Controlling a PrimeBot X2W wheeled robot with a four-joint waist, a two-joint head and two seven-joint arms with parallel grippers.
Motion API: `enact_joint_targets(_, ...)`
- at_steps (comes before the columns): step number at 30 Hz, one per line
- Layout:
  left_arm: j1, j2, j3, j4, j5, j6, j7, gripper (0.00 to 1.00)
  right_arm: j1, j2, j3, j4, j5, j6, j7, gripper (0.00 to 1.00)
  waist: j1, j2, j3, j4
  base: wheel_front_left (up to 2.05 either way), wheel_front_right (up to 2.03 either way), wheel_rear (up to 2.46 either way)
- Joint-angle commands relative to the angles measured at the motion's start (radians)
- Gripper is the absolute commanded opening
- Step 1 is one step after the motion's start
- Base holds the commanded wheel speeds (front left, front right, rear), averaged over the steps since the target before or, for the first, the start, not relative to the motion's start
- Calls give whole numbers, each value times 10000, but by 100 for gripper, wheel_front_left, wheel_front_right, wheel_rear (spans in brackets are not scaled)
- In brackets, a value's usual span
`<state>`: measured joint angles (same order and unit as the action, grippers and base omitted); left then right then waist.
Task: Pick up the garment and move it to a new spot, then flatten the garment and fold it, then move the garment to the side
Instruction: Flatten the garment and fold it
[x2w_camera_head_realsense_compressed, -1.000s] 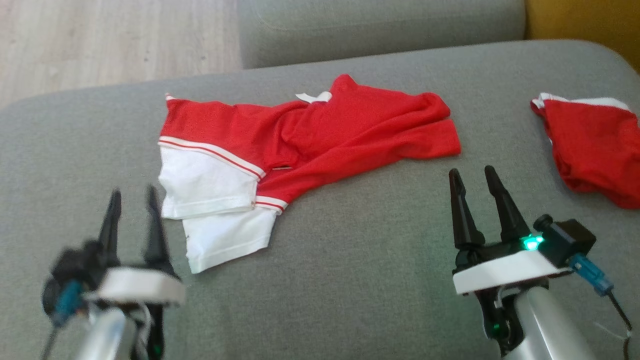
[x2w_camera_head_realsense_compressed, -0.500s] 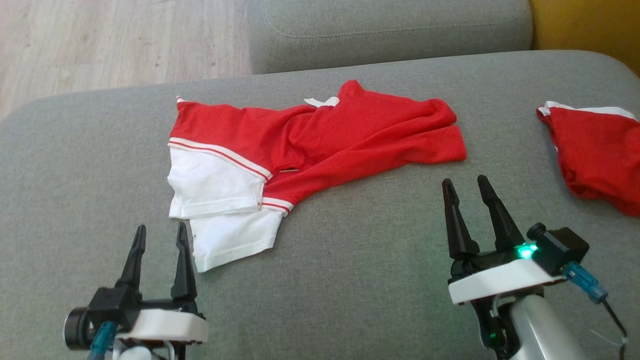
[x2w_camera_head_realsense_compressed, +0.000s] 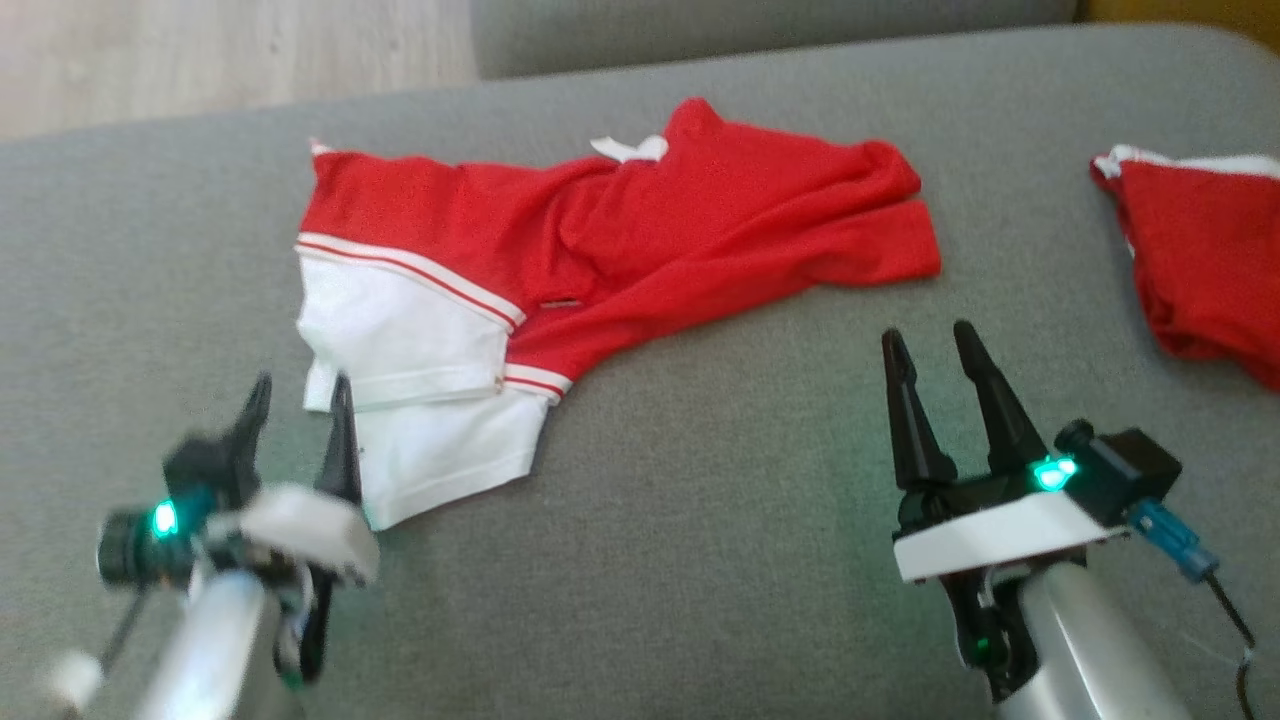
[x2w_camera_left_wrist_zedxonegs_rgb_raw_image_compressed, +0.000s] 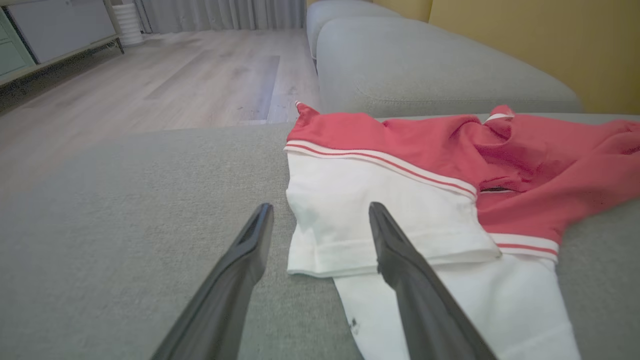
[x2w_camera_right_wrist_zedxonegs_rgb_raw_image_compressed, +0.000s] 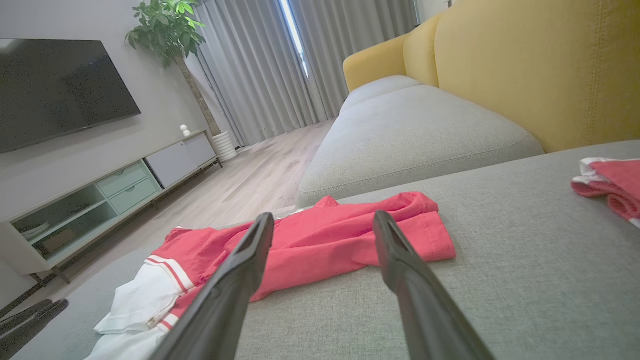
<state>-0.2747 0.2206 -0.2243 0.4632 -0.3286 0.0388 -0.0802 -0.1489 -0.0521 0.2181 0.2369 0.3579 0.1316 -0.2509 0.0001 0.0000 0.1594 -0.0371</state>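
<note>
Head view | crumpled red-and-white fabric garment (x2w_camera_head_realsense_compressed: 700, 220) | left hand (x2w_camera_head_realsense_compressed: 302, 385), right hand (x2w_camera_head_realsense_compressed: 928, 332) spread, empty | likely flattening; next: grip white hem (x2w_camera_head_realsense_compressed: 450, 488).

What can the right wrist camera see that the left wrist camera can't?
The right wrist view has a flat black television, a leafy green potted plant and a second crumpled red garment lying apart. The left wrist view has instead a small dark speck on the white sleeve, seen close up. Both have the red-and-white fabric shirt, the grey fabric sofa cushion and the pale wooden floor.
</note>
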Motion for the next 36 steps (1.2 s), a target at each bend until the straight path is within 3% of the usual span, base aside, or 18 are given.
enact_joint_targets(1, -568, 318, 344, -146, -26, -62, 95, 100, -416, 19, 221, -371, -67, -9, -109, 100, -1, 0, 327, -122, 0, 0, 0)
enact_joint_targets(5, -1644, 449, 358, 672, -178, -211, 845, 100, -589, 19, 187, -372, -100, -9, -109, 100, -1, 0, 798, -247, 0, 0, 0)
enact_joint_targets(10, -2593, 651, 328, 1701, -24, 20, 1358, 100, -761, 19, 136, -382, -143, -9, -109, 100, -1, 0, 1181, -375, 0, 0, 0)
enact_joint_targets(15, -3100, 718, 341, 2443, 17, 157, 1258, 100, -836, 19, 95, -369, -142, -9, -109, 100, -1, 0, 1285, -436, 0, 0, 0)
enact_joint_targets(22, -3440, 709, 243, 3121, -31, 19, 1048, 100, -872, 19, 121, -321, -106, -9, -109, 100, -1, 0, 1296, -455, 0, 0, 0)
enact_joint_targets(23, -3483, 694, 230, 3180, -44, -4, 1002, 84, -878, 19, 115, -311, -105, -9, -109, 100, -1, 0, 1292, -451, 0, 0, 0)
enact_joint_targets(25, -3557, 670, 205, 3280, -66, -47, 899, 3, -882, 19, 98, -283, -105, -9, -109, 100, -1, 0, 1278, -439, 0, 0, 0)
enact_joint_targets(36, -3525, 582, 202, 3234, -262, -165, 115, 0, -822, 19, 92, -89, -74, -9, -109, 100, -1, 0, 960, -368, 0, 0, 0)
